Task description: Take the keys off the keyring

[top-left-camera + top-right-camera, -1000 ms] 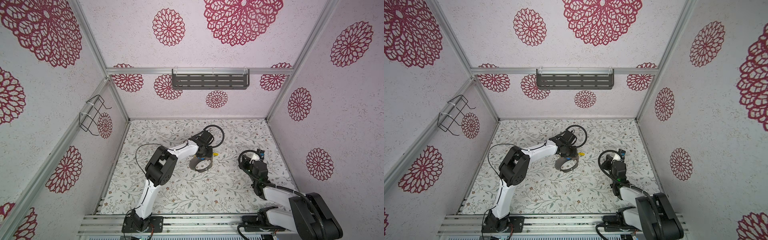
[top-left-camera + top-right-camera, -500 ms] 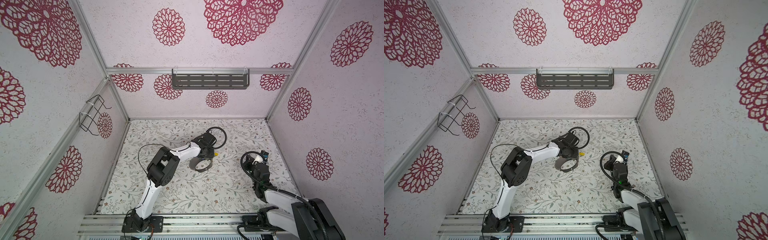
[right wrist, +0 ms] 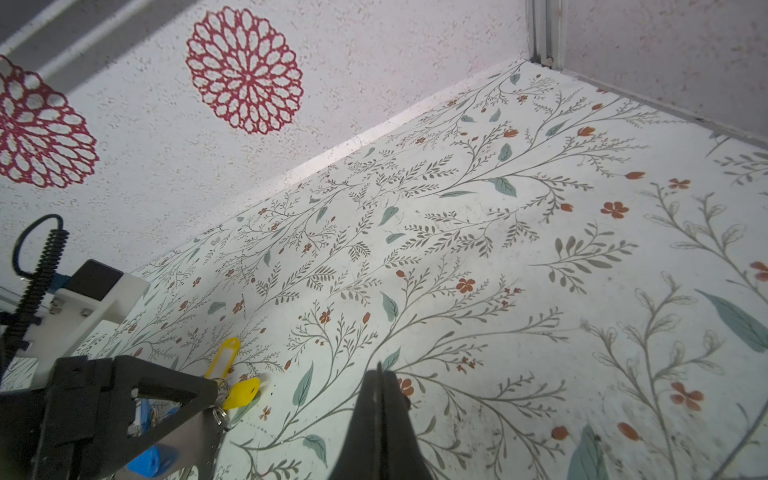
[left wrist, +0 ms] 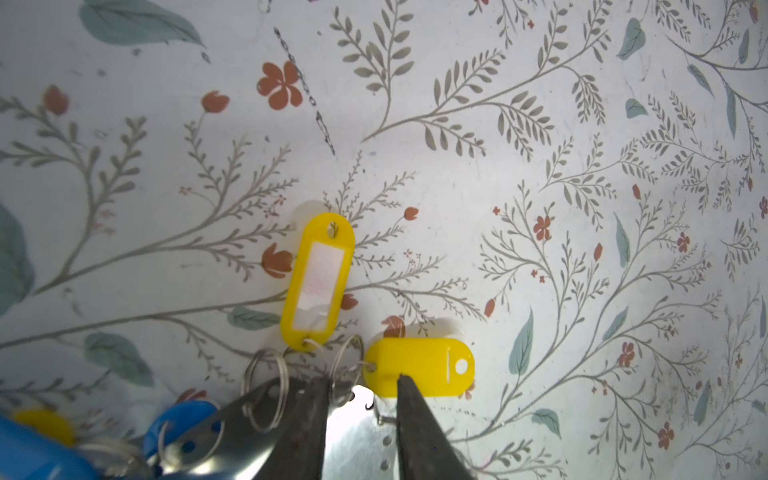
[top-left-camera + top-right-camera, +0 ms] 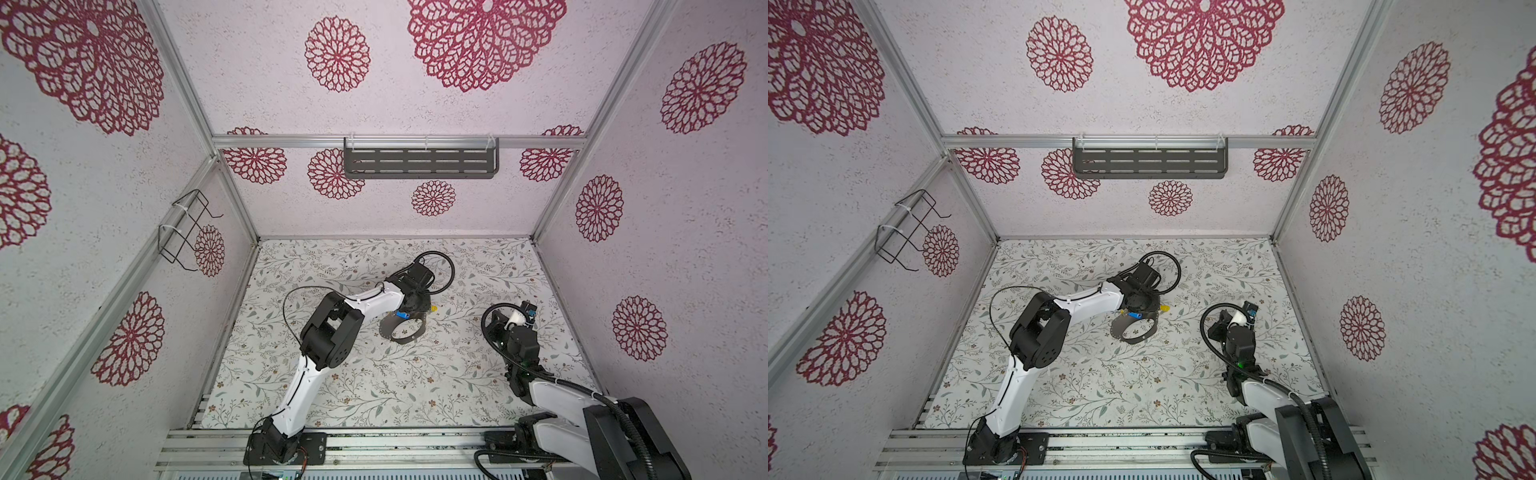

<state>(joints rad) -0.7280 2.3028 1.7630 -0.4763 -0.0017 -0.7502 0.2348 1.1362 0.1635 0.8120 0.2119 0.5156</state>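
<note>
Lighting: even, bright; shadows soft. We note glare on the keyring [image 4: 360, 432] in the left wrist view, and a blurred blue key [image 4: 25, 453]. Top views bow at edges.

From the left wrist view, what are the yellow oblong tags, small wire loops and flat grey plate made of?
Yellow oblong tags: likely moulded plastic, glossy, even colour, white label window. Small wire loops: probably steel, thin bright coiled wire. Flat grey plate: seemingly sheet metal, satin, strong glare, punched holes.
</note>
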